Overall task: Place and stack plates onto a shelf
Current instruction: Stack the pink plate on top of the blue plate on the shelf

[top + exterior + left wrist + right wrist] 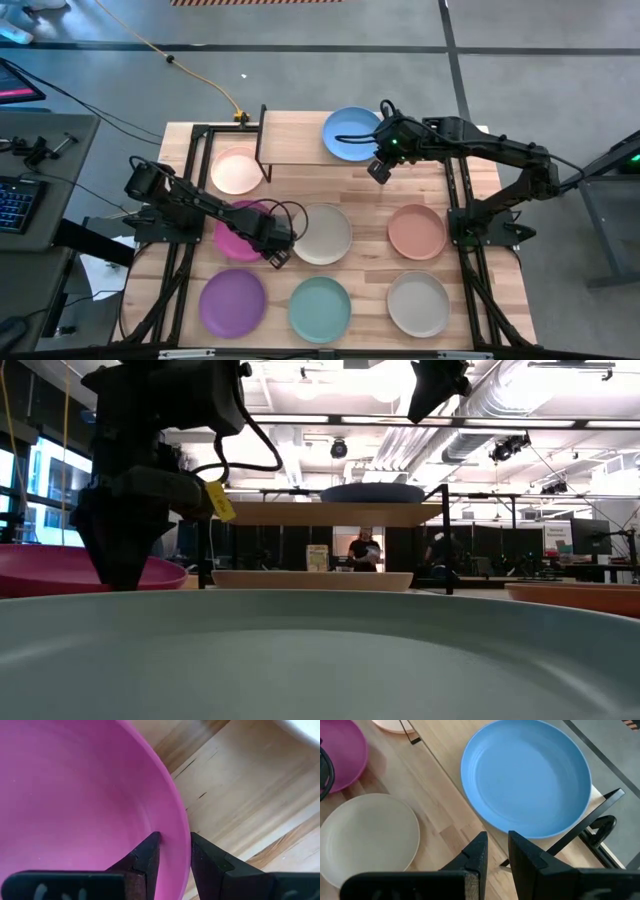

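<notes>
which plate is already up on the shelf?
The blue plate, at the right end of the shelf. The other seven all lie on the tabletop, including the pale pink plate beside the shelf.

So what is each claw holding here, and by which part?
The left claw straddles the magenta plate at its rim. The right claw holds nothing, hovering beside the blue plate.

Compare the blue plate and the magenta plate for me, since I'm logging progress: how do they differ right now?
The blue plate lies on the shelf; the magenta plate is on the tabletop. The left gripper straddles the magenta plate's rim; the right gripper is just off the blue plate, holding nothing. Both are round, shallow and look the same size.
</notes>
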`<move>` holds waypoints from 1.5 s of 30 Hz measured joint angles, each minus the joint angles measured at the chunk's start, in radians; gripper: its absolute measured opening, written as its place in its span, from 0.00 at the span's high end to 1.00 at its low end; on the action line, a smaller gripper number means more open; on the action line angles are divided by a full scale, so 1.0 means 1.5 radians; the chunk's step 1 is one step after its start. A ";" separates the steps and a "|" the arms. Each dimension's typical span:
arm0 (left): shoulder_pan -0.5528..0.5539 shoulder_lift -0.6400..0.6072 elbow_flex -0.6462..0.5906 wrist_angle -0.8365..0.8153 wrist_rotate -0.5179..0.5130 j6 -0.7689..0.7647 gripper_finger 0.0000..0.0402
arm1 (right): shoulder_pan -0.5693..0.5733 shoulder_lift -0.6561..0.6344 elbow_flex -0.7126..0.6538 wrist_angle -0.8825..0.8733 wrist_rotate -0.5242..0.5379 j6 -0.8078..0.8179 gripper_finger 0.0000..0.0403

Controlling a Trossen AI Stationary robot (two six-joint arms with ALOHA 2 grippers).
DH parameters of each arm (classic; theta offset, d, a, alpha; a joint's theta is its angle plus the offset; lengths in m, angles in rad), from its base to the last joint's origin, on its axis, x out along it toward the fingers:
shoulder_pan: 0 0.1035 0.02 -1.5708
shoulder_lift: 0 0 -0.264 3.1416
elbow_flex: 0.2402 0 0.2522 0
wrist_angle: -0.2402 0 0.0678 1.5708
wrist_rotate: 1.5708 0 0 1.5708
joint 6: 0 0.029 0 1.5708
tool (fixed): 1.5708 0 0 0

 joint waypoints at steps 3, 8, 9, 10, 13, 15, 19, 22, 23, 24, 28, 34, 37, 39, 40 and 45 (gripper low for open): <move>0.000 -0.001 0.000 -0.001 0.000 0.007 0.79 | 0.000 0.000 0.000 0.000 -0.001 0.000 0.86; -0.005 -0.002 0.000 -0.003 0.005 0.033 0.87 | 0.000 0.000 0.000 -0.003 -0.001 0.000 0.86; -0.007 -0.002 0.001 -0.004 0.005 0.036 0.89 | 0.000 0.000 0.000 -0.003 -0.001 0.000 0.86; -0.009 -0.003 0.001 -0.006 0.004 0.041 0.90 | 0.000 0.000 0.000 -0.003 -0.001 0.000 0.86; -0.015 -0.004 0.002 -0.012 0.002 0.054 0.95 | 0.000 0.000 0.000 -0.003 -0.001 0.000 0.86; -0.019 -0.004 0.002 -0.014 0.001 0.057 0.96 | 0.000 0.000 0.000 -0.003 -0.001 0.000 0.86; -0.026 -0.015 0.001 -0.021 -0.001 0.065 0.97 | 0.000 0.000 0.000 -0.003 -0.001 0.000 0.86; -0.030 -0.034 -0.002 -0.026 -0.003 0.070 0.97 | 0.000 0.000 0.000 -0.002 -0.001 0.000 0.86; -0.032 -0.042 -0.003 -0.029 -0.003 0.075 0.97 | 0.000 0.000 0.000 -0.002 -0.001 0.000 0.86; -0.034 -0.051 -0.003 -0.031 -0.004 0.077 0.98 | 0.000 0.000 0.000 -0.002 -0.001 0.000 0.86; -0.041 -0.085 -0.002 -0.046 -0.007 0.087 0.98 | 0.000 0.000 0.000 -0.002 -0.009 -0.003 0.86; -0.061 -0.147 -0.002 -0.070 -0.009 0.093 0.98 | 0.000 0.000 0.000 -0.002 -0.022 -0.007 0.86; -0.072 -0.182 -0.002 -0.072 -0.011 0.093 0.98 | 0.003 0.000 0.000 -0.008 -0.021 -0.018 0.86; -0.079 -0.204 -0.002 -0.075 -0.011 0.093 0.99 | 0.010 0.000 0.000 -0.009 -0.021 -0.034 0.86; -0.083 -0.217 -0.002 -0.076 -0.012 0.093 0.99 | 0.014 0.000 0.000 -0.009 -0.021 -0.041 0.86; -0.098 -0.271 -0.001 -0.085 -0.028 0.092 1.00 | 0.034 0.000 0.000 -0.009 -0.018 -0.060 0.85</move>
